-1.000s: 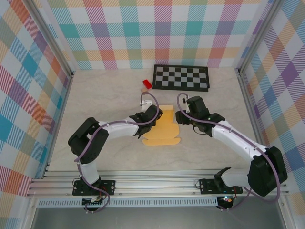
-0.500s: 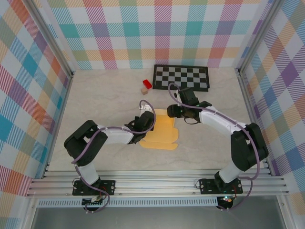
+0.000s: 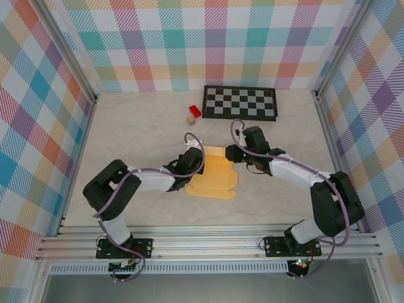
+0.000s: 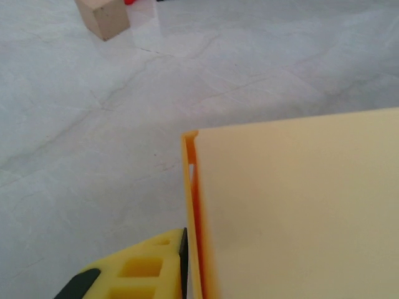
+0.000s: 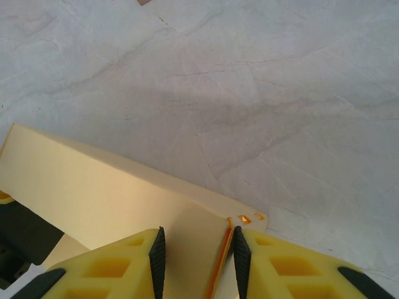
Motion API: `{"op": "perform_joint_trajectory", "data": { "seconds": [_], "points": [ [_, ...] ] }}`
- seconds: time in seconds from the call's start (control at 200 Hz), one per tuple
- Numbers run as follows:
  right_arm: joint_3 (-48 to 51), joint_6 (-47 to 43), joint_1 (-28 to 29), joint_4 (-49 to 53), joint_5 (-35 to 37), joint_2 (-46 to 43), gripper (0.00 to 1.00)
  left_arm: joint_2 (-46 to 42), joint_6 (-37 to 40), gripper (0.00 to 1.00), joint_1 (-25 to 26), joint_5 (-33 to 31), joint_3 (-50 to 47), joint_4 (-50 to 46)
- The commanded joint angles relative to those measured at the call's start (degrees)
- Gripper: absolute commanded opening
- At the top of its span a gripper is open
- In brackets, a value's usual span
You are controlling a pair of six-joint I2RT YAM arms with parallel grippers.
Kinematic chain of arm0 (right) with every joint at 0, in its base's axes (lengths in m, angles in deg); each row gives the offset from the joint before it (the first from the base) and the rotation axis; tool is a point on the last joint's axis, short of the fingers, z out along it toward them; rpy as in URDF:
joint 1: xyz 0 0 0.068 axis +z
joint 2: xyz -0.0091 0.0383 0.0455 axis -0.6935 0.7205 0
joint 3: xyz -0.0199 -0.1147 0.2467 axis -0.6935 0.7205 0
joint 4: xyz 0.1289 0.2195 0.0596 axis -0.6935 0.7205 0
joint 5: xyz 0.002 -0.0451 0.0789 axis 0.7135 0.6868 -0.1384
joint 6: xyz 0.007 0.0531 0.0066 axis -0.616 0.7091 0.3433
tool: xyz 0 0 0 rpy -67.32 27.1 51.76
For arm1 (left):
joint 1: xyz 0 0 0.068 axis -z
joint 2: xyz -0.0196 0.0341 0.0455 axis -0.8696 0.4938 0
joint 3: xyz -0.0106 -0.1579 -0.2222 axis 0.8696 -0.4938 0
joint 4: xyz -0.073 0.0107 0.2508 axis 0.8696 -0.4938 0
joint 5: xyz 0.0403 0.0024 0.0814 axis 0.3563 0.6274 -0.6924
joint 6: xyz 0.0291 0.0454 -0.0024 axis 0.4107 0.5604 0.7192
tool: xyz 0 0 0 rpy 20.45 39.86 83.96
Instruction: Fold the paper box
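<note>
Plaid walls (image 3: 189, 44) close in a pale marbled tabletop (image 3: 139, 139) on three sides. From the near edge the left arm (image 3: 151, 180) and the right arm (image 3: 303, 177) bend inward, and their heads meet near the middle of the tabletop. A checkerboard mat (image 3: 240, 103) lies at the far edge, right of centre. The box (image 3: 214, 180), yellow-orange card, lies at mid-width, a little closer to the near edge than to the far one, with a folded panel at its far end and tabs along its near end. The left claw (image 3: 197, 156) is at the box's far left corner. In the left wrist view one yellow finger (image 4: 134, 274) sits just beside the card's left edge and the panel hides the other, so whether this claw is parted or clamped cannot be told. The right claw (image 5: 196, 240) is at the far right corner, jaws a little apart astride the card, its right finger (image 5: 280, 261) against an upturned orange edge. Whether they pinch it cannot be told. A red block (image 3: 195, 112) stands by the mat's left end with a tan block (image 3: 190, 119) just beside it, both well apart from the box.
</note>
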Motion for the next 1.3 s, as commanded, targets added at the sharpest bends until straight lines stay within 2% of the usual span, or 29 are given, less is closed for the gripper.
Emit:
{"op": "perform_joint_trajectory", "data": {
  "seconds": [0.0,0.115,0.24,0.37,0.555,0.665,0.755,0.805,0.97,1.15,1.295],
  "points": [
    [3.11,-0.27,-0.19,2.36,2.43,-0.28,0.35,-4.23,0.69,0.25,-0.5,6.5,-0.25,-2.29],
    [2.66,-0.27,-0.19,3.55,3.37,-0.38,0.35,-7.27,0.37,0.33,-0.98,11.82,1.62,-8.73],
    [2.72,0.12,-0.19,3.99,4.88,-0.63,0.35,-11.37,-0.35,0.35,-0.98,16.91,2.09,-14.3],
    [3.18,0.27,-0.19,3.95,5.46,-1.08,0.35,-15.44,-1.44,0.42,-1.18,21.33,2.38,-19.83],
    [3.31,0.15,-0.17,4.09,5.75,-1.69,0.35,-16.16,-1.71,0.46,-1.19,26.5,5.57,-27.39],
    [3.34,0.34,-0.19,4.08,5.67,-2.03,0.35,-18.06,-6.84,0.44,-1.73,24.02,5.21,-27.24],
    [3.59,0.64,-0.19,4.07,5.49,-2.44,0.35,-20.26,-14.94,0.32,-3.68,22.74,4.9,-26.58],
    [3.77,0.88,-0.1,4.0,5.25,-2.7,0.35,-20.69,-18.14,0.3,-4.36,23.54,5.09,-25.67],
    [4.68,1.22,-0.1,3.84,4.91,-3.37,0.35,-19.98,-24.75,0.35,-4.48,25.5,4.98,-22.46],
    [4.94,1.39,-0.1,3.74,4.46,-3.39,0.35,-18.05,-26.11,0.34,-4.44,25.67,2.78,-21.79],
    [5.0,1.24,-0.11,3.72,4.39,-3.37,0.35,-17.81,-27.84,0.38,-4.22,26.69,0.31,-17.8]
  ]
}}
